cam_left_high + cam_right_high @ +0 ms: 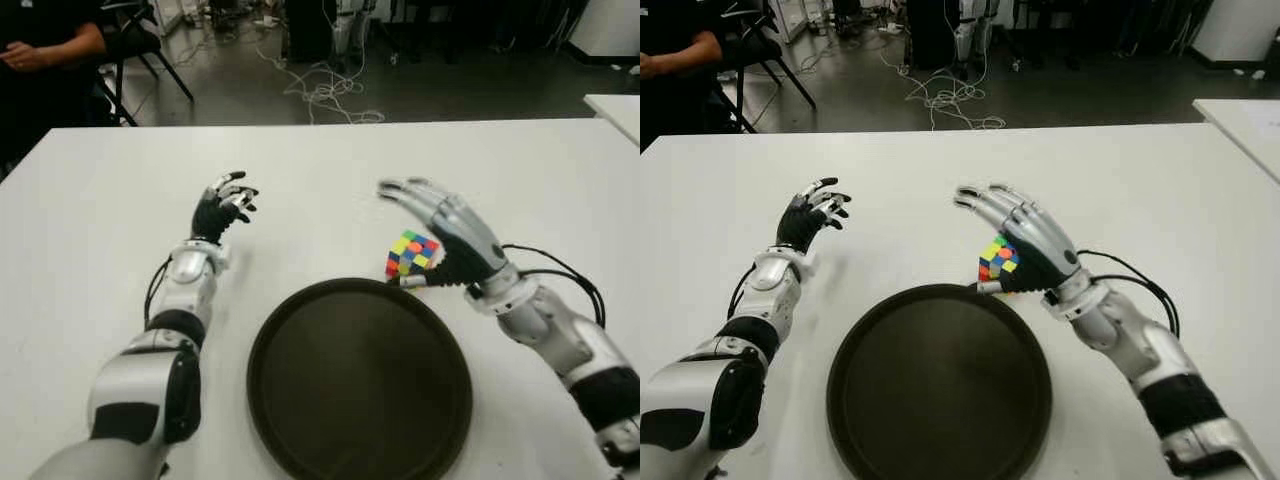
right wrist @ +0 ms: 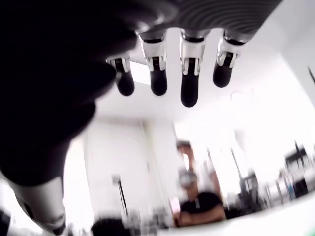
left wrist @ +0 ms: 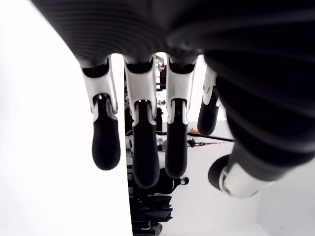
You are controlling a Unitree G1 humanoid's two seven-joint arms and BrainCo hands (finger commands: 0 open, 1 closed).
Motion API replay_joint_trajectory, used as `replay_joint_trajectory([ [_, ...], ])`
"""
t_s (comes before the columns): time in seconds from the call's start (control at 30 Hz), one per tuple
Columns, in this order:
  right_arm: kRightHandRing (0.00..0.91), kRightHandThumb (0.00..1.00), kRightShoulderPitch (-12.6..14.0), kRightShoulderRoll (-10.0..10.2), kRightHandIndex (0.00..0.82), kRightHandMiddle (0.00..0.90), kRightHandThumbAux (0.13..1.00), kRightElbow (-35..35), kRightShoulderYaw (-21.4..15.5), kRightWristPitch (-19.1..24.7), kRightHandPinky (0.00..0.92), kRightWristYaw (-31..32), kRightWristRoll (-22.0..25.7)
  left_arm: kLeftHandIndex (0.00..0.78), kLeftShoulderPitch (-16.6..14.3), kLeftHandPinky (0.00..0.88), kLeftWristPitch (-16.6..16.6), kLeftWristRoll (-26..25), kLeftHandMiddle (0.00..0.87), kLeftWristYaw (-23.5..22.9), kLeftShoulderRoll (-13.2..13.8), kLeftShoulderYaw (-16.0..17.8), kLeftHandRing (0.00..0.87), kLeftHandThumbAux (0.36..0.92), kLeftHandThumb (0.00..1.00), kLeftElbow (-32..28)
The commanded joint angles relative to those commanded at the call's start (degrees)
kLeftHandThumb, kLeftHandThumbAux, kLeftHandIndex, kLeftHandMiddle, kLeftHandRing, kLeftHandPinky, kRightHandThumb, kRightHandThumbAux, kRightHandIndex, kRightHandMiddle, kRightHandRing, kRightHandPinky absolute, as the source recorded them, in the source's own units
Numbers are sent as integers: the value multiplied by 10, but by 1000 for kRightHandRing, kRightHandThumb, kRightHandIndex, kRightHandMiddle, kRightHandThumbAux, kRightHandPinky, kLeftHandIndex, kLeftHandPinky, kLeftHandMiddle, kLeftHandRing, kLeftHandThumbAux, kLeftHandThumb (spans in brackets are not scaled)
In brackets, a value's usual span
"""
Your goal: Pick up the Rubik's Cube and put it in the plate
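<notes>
Left eye view: white tabletop [image 1: 90,210] carrying a dark round plate [image 1: 290,400] near the front edge, nothing in it. Rubik's Cube [image 1: 412,253] tilted on a corner just beyond the plate's far right rim, not inside the plate. Right robot hand [image 1: 440,225] arched over the cube from the right, fingers [image 1: 400,190] stretched forward past it, thumb low beside the cube (contact hard to judge). Left robot hand [image 1: 224,205] to the left of the plate, well apart from the cube, fingers loosely spread and holding nothing.

Right eye view: same layout; cube beneath the right palm, at the plate's far rim. Seated person [image 1: 675,50] at far left behind the tabletop; loose cables [image 1: 940,95] on the floor beyond.

Left wrist view: four fingers hanging straight and separated, thumb off to one side, nothing between them.

Right wrist view: fingertips extended and apart, no cube visible among them.
</notes>
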Motion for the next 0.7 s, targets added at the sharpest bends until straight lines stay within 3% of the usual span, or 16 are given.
replay_joint_trajectory([
  [0.23,124,0,17,2,72,111,739,-52,-10,50,102,43,-17,233,0,581,-2,-1,435,-3,1,1,513,687,126,1],
  [0.7,127,0,27,6,79,120,765,-81,-14,88,99,61,-29,226,0,576,-1,-7,430,-13,2,6,510,703,118,0],
])
